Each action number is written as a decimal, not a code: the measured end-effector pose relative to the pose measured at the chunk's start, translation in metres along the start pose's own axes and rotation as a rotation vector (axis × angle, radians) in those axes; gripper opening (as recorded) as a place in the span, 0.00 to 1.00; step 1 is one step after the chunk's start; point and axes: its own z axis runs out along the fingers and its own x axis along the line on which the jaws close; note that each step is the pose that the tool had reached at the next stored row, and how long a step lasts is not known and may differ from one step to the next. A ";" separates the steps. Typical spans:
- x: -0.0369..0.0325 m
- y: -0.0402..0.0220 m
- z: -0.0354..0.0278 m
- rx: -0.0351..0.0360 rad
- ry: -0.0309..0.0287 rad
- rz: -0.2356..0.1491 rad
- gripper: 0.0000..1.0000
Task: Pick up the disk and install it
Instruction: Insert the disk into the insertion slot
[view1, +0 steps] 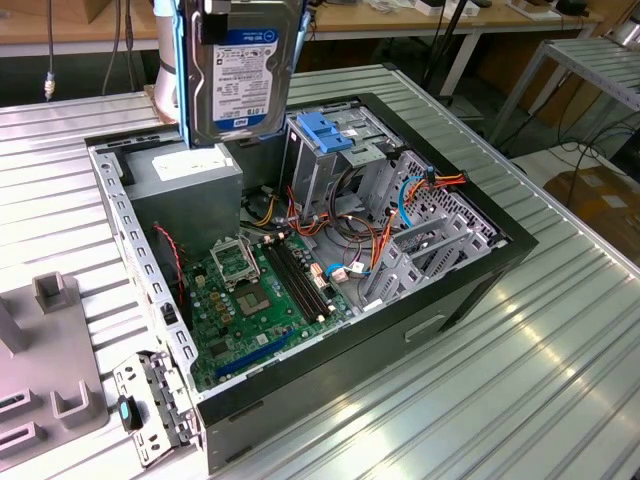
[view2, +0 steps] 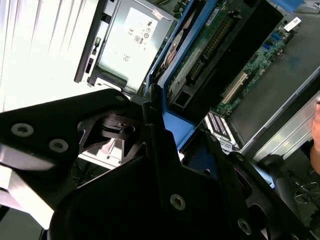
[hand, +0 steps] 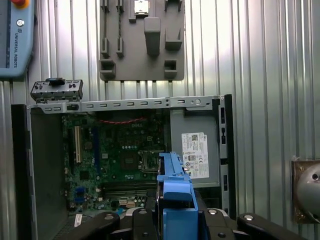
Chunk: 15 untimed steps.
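The disk (view1: 243, 80), a grey metal drive with a white and blue label in a blue carrier rail, hangs upright above the back of the open computer case (view1: 470, 290). My gripper (hand: 176, 216) is shut on it, with a black finger on each side of the blue rail (hand: 175, 192). In the second wrist view the disk's green circuit side (view2: 212, 45) and blue rail (view2: 172, 127) run away from the black fingers (view2: 160, 150). Below the disk lie the motherboard (hand: 120, 150) and the grey box with a white label (hand: 195, 150).
Inside the case, a tall metal drive cage (view1: 320, 165) topped by a blue latch (view1: 325, 130) stands beside coloured cables (view1: 390, 225). A grey fixture plate (view1: 50, 370) lies on the ribbed table at the exterior view's left. A teach pendant (hand: 15, 40) rests at the first wrist view's top left.
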 end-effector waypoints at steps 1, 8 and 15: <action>0.0010 -0.0001 0.0000 0.0000 0.0000 0.000 0.37; 0.0074 -0.0004 0.0001 0.0001 0.0000 0.000 0.37; 0.0129 -0.0008 0.0001 0.0000 0.0003 0.000 0.37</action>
